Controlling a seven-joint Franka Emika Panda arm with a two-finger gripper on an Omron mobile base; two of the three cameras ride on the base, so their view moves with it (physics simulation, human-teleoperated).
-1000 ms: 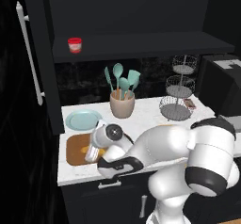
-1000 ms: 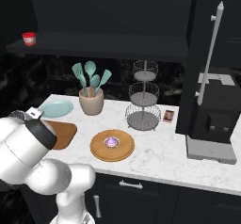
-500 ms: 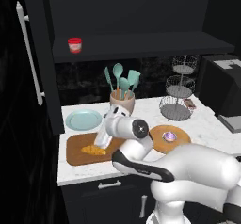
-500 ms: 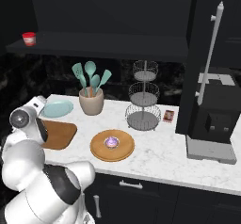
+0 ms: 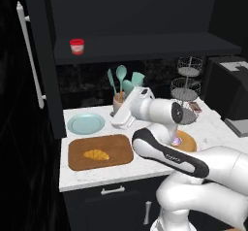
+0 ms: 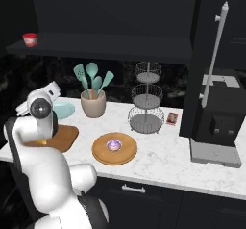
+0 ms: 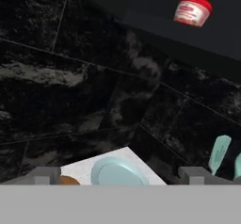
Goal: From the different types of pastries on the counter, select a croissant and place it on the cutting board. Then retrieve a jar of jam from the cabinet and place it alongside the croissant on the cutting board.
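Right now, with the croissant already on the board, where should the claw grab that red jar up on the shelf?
Around its squat round body, at the label band. The jar stands upright near the front edge of the shelf, so a level approach from the open front looks best, one finger on either side.

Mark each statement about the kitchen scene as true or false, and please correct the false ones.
1. The croissant lies on the cutting board. True.
2. The jam jar stands on the cutting board beside the croissant. False: it stands on the cabinet shelf above the counter.
3. The gripper is closed on the croissant. False: it is open and holds nothing.
4. The purple cupcake sits on the round wooden plate. True.
5. The light blue plate lies behind the cutting board, toward the wall. True.
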